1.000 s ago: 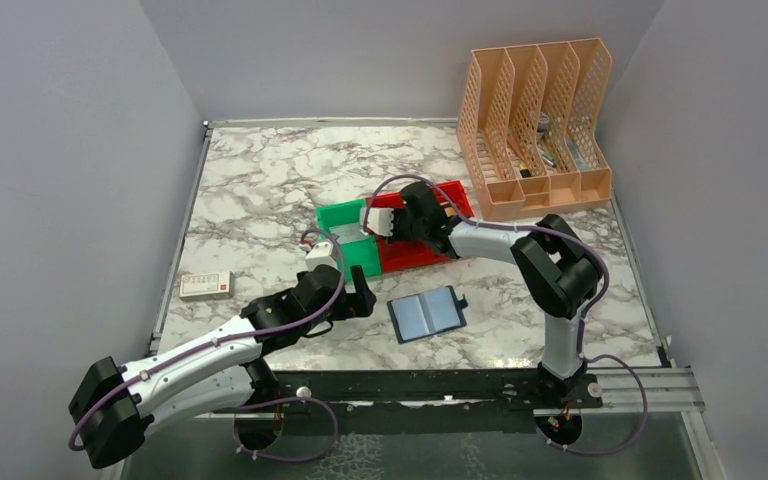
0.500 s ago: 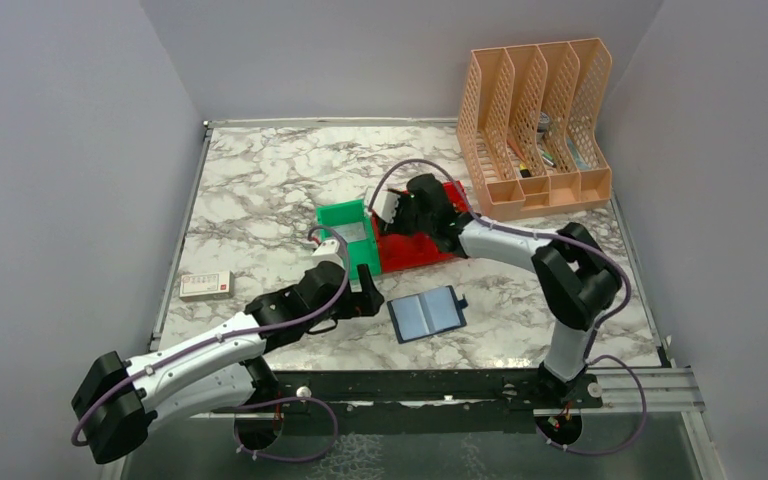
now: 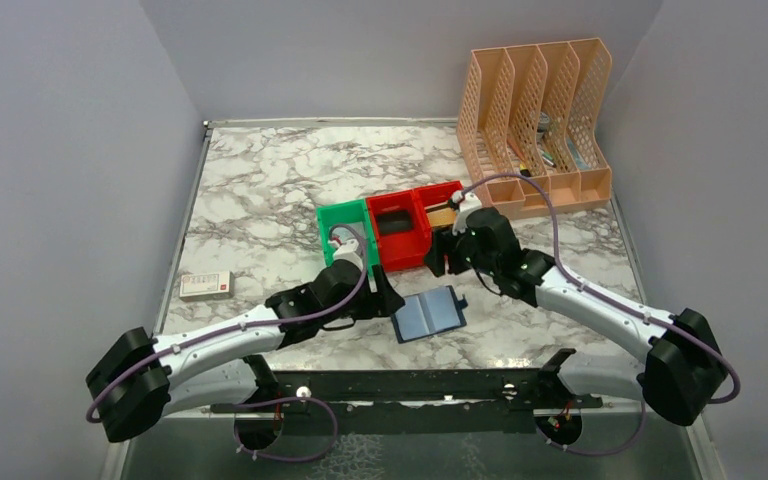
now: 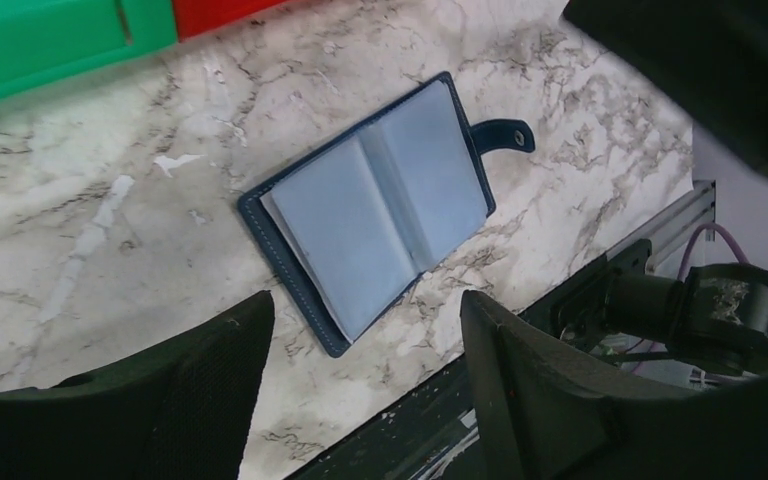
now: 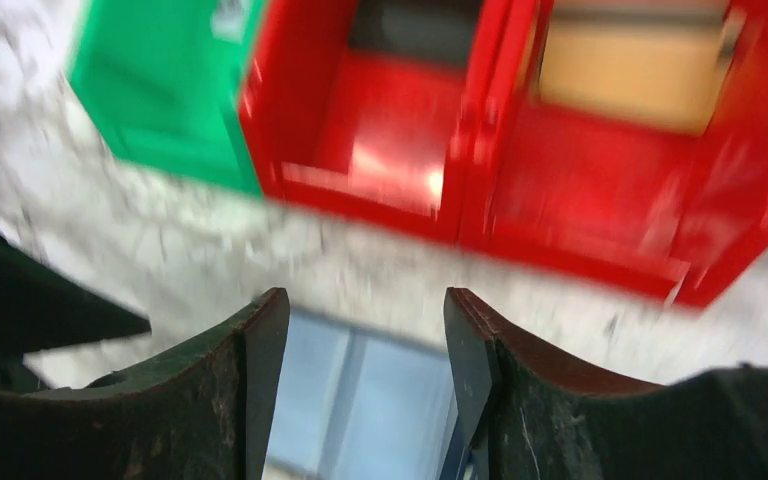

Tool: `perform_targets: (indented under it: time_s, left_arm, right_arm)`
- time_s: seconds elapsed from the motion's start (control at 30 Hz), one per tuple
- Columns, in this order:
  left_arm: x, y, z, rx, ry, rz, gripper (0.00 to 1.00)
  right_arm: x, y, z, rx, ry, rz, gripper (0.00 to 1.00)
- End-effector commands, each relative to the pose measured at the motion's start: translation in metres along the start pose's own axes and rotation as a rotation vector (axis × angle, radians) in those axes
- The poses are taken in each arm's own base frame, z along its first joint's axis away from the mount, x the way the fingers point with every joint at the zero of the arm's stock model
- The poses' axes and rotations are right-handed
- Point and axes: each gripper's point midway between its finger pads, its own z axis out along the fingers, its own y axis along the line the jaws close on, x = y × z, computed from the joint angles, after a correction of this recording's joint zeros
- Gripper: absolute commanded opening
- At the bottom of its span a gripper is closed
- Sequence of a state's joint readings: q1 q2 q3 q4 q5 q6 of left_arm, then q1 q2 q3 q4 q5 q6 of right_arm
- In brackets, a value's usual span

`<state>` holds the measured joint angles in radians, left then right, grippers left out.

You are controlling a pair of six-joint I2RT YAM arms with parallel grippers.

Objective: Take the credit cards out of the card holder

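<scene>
While the top view takes in the whole marble worktop (image 3: 260, 190), with both arms stretched low toward its near middle, the right wrist view is a blur of red bins (image 5: 520, 180). Only the left wrist view shows the card holder (image 4: 380, 210) sharply: it lies open and flat near the front edge, its stitching visible. The left claw (image 4: 365, 320) hovers over it and the right claw (image 5: 365, 310) hangs beside it, both parted and empty.
</scene>
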<state>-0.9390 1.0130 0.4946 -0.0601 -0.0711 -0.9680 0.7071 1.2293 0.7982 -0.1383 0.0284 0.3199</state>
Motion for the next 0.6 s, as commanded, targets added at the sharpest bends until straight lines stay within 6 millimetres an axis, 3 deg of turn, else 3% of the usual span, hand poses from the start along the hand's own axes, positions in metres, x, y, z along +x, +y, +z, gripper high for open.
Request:
perform_targets:
  time_s: [0.0,0.23,0.57]
  left_arm:
    - [0.015,-0.017,0.010,0.065,0.039,-0.011,0.68]
    - [0.029,-0.023,0.028,0.040,0.068,0.023,0.67]
    - [0.047,-0.021,0.051,0.005,0.133,0.047,0.58]
  right_arm:
    - [0.078,0.001,-0.029,-0.012,0.238,0.170,0.58]
    - [0.132,-0.013,-0.036,0.053,0.380,0.215,0.57]
    - [0.160,-0.013,-0.028,0.035,0.452,0.219,0.51]
